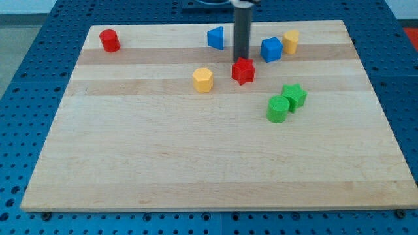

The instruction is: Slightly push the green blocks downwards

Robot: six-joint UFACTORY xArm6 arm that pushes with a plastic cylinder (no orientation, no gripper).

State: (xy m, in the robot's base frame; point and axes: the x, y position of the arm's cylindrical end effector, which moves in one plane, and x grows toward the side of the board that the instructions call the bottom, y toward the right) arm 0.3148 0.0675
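Observation:
Two green blocks lie side by side right of the board's middle: a green cylinder (pixel 277 109) and a green star (pixel 294 95) touching its upper right. My tip (pixel 241 59) is at the lower end of the dark rod, just behind the red star (pixel 243 71) and low over the table. The tip is up and to the left of the green blocks, well apart from them.
A red cylinder (pixel 109 40) sits at the top left. A yellow hexagon block (pixel 203 79) lies left of the red star. A blue triangular block (pixel 215 37), a blue cube (pixel 271 49) and a yellow block (pixel 290 41) stand along the top of the wooden board (pixel 196 156).

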